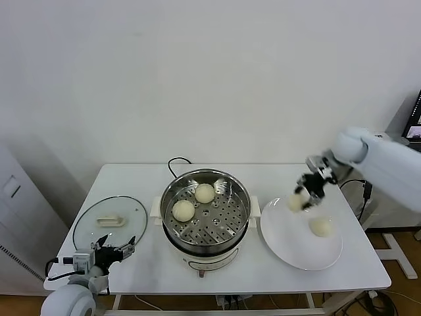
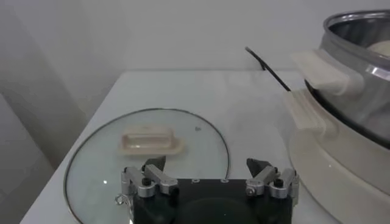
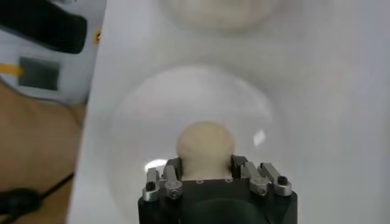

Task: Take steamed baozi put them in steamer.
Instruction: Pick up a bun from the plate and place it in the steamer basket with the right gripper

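The steamer [image 1: 205, 214] stands mid-table with two baozi on its perforated tray, one at the back [image 1: 204, 193] and one at the left [image 1: 183, 210]. My right gripper [image 1: 302, 196] is shut on a third baozi [image 1: 296, 201] and holds it in the air over the white plate [image 1: 289, 247]. In the right wrist view the bun [image 3: 205, 146] sits squeezed between the fingers of the gripper [image 3: 204, 163]. A fourth baozi [image 1: 320, 227] lies on the plate. My left gripper [image 1: 116, 250] is open and empty at the table's front left.
A glass lid [image 1: 85, 227] with a cream handle [image 1: 109, 221] lies flat left of the steamer, just ahead of the left gripper [image 2: 206, 167]. The steamer's white handle [image 2: 317, 67] and black cord [image 2: 268, 68] show in the left wrist view. The table's right edge is near the plate.
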### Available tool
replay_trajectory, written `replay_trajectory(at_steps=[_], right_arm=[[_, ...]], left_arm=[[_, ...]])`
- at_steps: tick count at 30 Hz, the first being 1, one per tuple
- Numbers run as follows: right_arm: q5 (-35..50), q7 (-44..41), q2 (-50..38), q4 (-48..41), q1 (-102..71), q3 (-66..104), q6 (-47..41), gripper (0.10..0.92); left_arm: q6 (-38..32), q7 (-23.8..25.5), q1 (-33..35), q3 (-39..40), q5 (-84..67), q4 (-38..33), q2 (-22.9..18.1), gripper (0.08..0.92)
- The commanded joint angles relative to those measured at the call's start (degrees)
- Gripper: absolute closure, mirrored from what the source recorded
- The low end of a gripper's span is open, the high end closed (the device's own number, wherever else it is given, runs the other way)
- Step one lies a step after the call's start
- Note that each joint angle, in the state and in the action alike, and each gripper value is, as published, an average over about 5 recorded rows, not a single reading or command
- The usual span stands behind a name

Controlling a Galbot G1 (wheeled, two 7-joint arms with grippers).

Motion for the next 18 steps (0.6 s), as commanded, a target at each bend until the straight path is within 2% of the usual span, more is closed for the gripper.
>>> replay_trajectory(at_steps=[1,10,18], right_arm=[[9.8,-0.6,13.7,0.4,12.4,-2.8,12.7,0.525],[9.1,-2.9,23.4,2.9,11.1,-3.3,23.4,0.525],[1.1,-3.0,24.3,10.8,7.4,-4.2,29.6,0.525]], left_arm=[[0.0,0.0,0.1,0.0,0.0,-0.1,0.3,0.177],[-0.2,0.1,0.1,0.0,0.0,0.0,0.5,0.177],[-0.3,0.1,0.0,0.0,-0.1,0.1,0.4,0.177]])
